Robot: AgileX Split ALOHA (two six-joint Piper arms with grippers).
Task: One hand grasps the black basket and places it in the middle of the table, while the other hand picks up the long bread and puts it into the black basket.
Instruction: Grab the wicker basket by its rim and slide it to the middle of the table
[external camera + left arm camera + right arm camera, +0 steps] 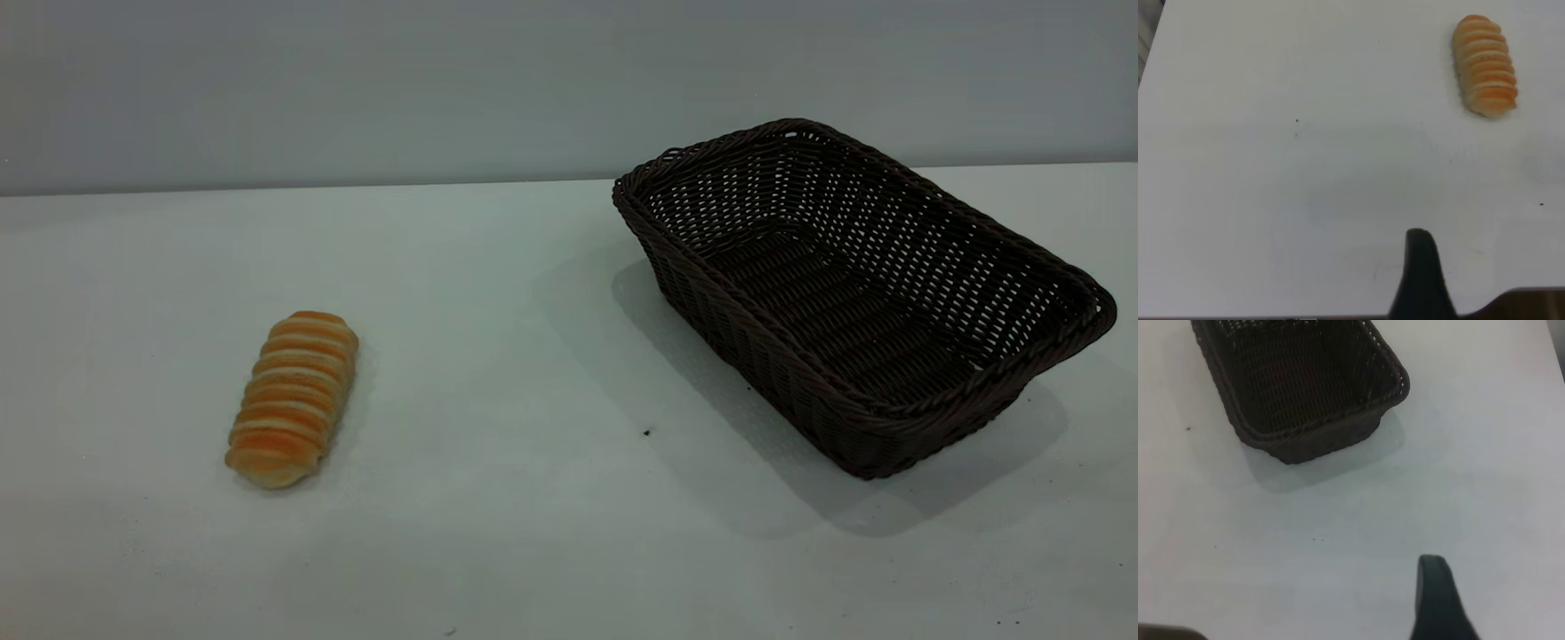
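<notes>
Nothing of your task is done yet, as far as the scene shows. The black basket [862, 302] sits empty on the bench [533, 533] toward its right edge, turned at an angle so that one short end points to the near right corner and the other to the far edge. It is well off the middle, so you have the whole move of the basket ahead of you.

The long bread [293, 398] lies flat on the left half of the bench, nearer the far edge than the front one, well apart from the basket and untouched. A few dark specks dot the surface between the two.

Neither arm shows in the exterior view. In the left wrist view only one dark fingertip of your left hand [1421, 280] shows, hanging over bare bench with the bread [1485, 67] some way off; I cannot tell whether that hand is spread or closed. The right wrist view is much the same: one dark fingertip of your right hand [1438, 600] hangs over bare bench, apart from the basket [1305, 387], whose near short end faces it. Its state I cannot tell either. Neither hand holds anything.

I judge you are at the very start: basket to the middle first, then bread into it.
</notes>
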